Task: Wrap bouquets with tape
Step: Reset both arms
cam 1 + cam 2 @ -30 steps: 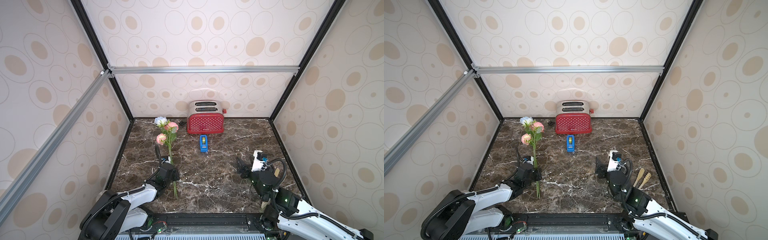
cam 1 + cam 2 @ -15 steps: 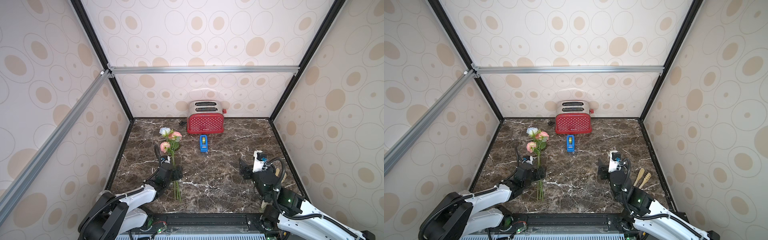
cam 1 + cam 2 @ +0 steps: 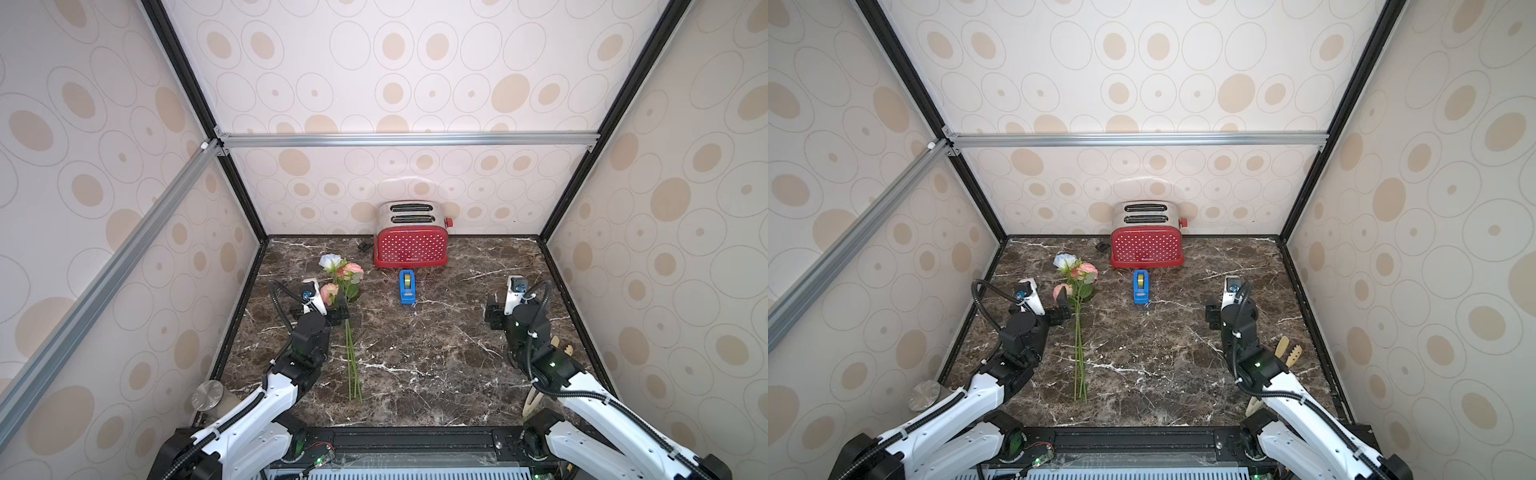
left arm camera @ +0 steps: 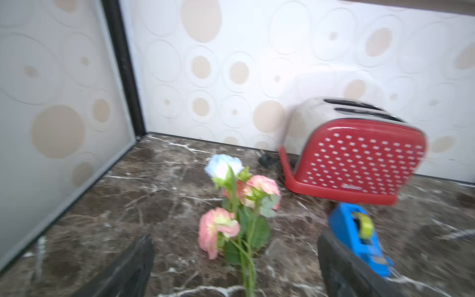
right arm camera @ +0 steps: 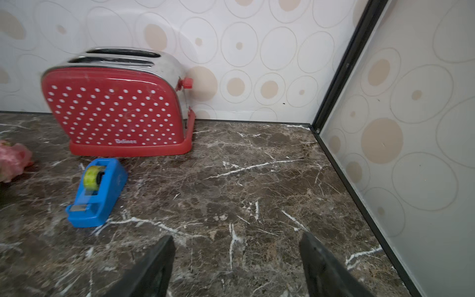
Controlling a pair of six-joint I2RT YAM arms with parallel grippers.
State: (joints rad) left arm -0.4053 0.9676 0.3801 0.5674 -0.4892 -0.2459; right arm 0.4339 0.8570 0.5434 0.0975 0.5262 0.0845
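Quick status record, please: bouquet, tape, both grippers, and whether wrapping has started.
bouquet: lying flat on table, blooms toward back wall
tape: in blue dispenser, in front of toaster
left gripper: open, jaws wide, stems well below them, not gripped
right gripper: open, empty, over bare table
wrap: not started

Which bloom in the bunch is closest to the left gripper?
The pink bloom lowest on the stems, beside the left gripper; the other pink blooms and the white-blue rose lie farther, toward the toaster.
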